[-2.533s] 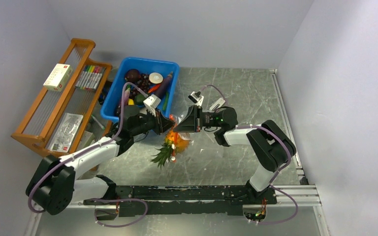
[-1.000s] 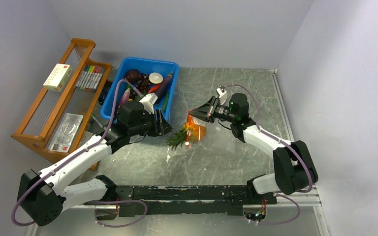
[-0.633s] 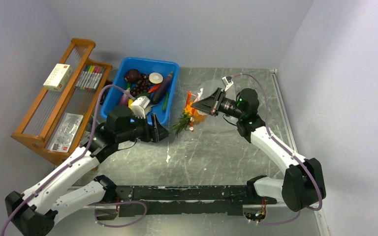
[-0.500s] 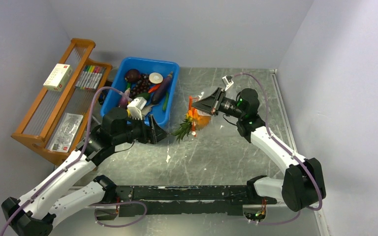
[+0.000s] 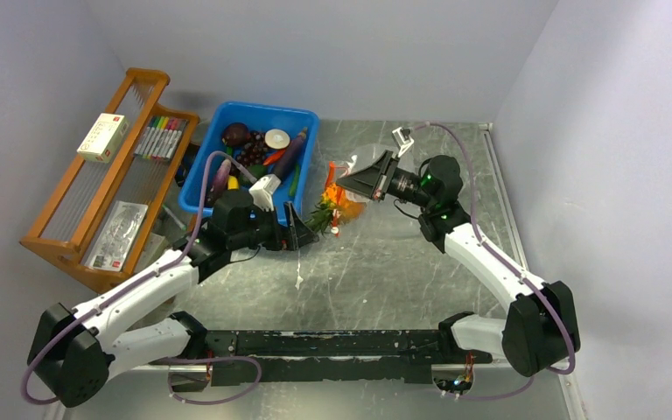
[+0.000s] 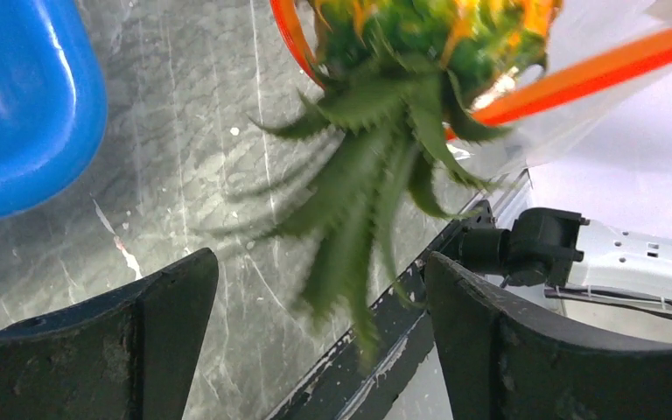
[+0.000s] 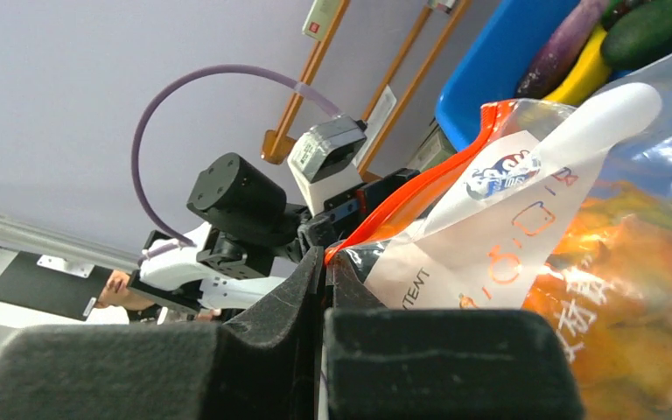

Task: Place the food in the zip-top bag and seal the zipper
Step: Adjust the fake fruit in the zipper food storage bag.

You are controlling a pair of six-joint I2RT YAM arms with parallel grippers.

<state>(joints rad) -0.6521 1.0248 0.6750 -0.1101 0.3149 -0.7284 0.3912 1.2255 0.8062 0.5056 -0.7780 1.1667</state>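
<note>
We find the right gripper (image 7: 324, 262) clenched on the bag (image 7: 525, 219) at its zipper (image 6: 595, 68), the bag held up beside the bin (image 5: 262, 108). The pineapple (image 6: 420, 35) sits inside, leaves poking from the mouth. Left gripper (image 5: 297, 229) released, empty, just beside the leaves

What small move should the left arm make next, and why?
Probably nudge the orange toy pineapple deeper into the clear zip-top bag: its green leaves poke past the red zipper strip, the open left gripper faces them, and the right gripper pinches the bag's mouth.
</note>
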